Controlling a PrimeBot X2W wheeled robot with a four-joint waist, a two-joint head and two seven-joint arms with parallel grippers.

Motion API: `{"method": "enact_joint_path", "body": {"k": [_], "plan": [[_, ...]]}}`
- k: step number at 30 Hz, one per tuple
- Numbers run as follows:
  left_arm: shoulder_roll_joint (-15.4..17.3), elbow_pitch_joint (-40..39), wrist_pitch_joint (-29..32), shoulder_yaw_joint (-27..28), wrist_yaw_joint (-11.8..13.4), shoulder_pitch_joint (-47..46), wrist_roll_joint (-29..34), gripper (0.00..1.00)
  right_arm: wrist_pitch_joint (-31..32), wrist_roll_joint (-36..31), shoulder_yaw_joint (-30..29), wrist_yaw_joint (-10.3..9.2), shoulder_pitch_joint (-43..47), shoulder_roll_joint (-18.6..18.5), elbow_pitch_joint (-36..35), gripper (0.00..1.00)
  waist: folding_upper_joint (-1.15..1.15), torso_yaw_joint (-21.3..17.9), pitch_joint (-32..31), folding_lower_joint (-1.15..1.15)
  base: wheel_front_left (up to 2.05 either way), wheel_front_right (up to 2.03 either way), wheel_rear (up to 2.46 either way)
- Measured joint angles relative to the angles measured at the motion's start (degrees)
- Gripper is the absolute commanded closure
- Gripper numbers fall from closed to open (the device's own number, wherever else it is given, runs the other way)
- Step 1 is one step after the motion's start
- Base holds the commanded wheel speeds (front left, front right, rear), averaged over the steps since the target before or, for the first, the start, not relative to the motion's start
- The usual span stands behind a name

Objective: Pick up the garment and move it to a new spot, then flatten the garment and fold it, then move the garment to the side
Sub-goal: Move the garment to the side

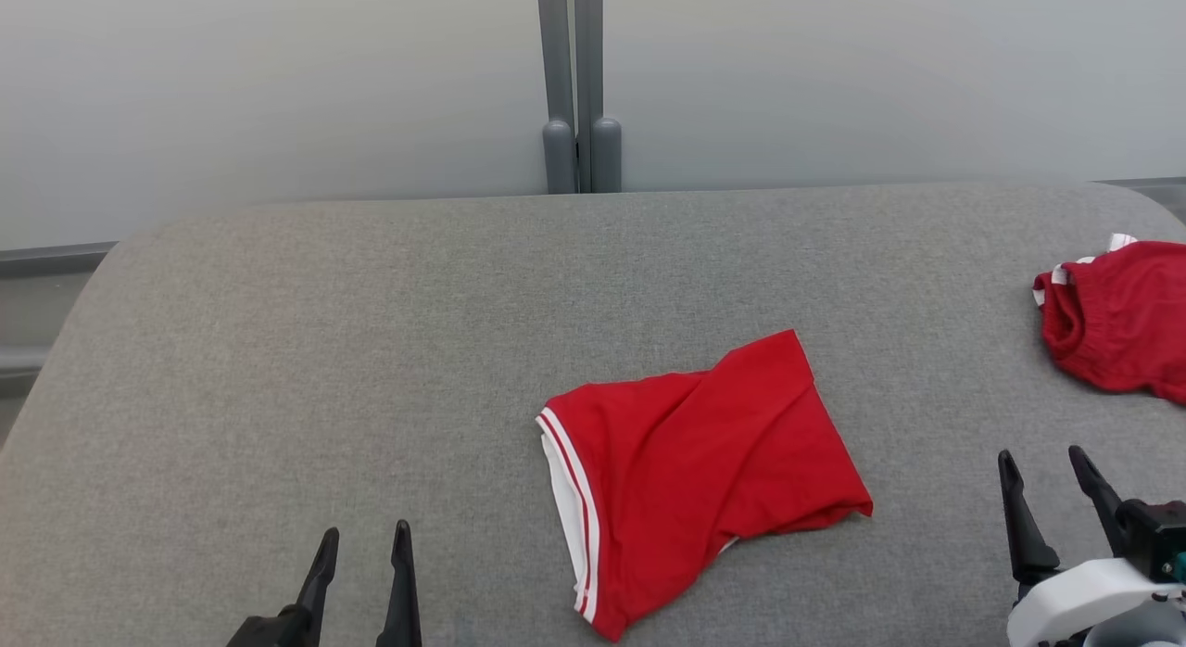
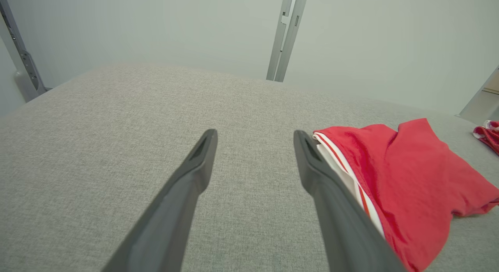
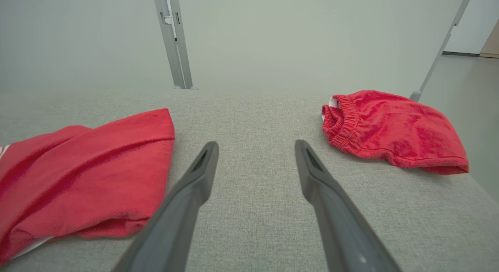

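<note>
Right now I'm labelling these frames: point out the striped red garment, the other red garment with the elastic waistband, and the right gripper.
striped red garment [image 1: 723, 462]: head view, middle of its top layer.
other red garment [image 3: 390, 128]: right wrist view, its rumpled middle.
right gripper [image 1: 1041, 455]: head view, midway between its fingertips.

Second red garment [image 1: 1116, 323]: we see it cut off by the head view's right edge. Garment [image 2: 409, 178], left wrist view: we find its striped hem partly hidden behind the left gripper [image 2: 255, 133].
</note>
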Motion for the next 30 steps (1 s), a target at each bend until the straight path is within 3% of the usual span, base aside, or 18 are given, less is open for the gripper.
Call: {"method": "enact_joint_path", "body": {"k": [14,17,22,27,30], "plan": [[0.0,0.38,0.0,0.29,-0.42,0.0,0.31,0.0,0.0,2.24,2.18,0.0,0.34,0.4,1.76,0.0,0.0,-0.64,-0.02,0.0,0.0,0.0,0.0],[0.0,0.24,0.0,0.24,-0.34,-0.05,0.31,0.0,0.6,6.1,6.26,-0.01,-3.04,0.13,5.02,0.0,0.0,-0.67,0.61,0.0,0.0,0.0,0.0],[0.0,0.44,0.0,-0.33,-0.34,-0.67,0.23,0.0,12.4,16.1,16.07,0.01,-12.67,-1.32,7.75,0.0,0.0,-0.54,2.04,0.0,0.0,0.0,0.0],[-0.01,0.59,0.0,-1.91,0.02,-2.04,-0.53,0.0,22.81,18.67,21.27,0.0,-19.86,-2.44,12.16,0.0,0.0,0.5,3.34,0.0,0.0,0.0,0.0],[-0.01,0.81,0.0,-2.36,0.44,-2.67,-0.87,0.0,25.76,19.04,23.61,0.0,-22.42,-2.38,13.86,0.0,0.0,1.52,3.78,0.0,0.0,0.0,0.0]]}}
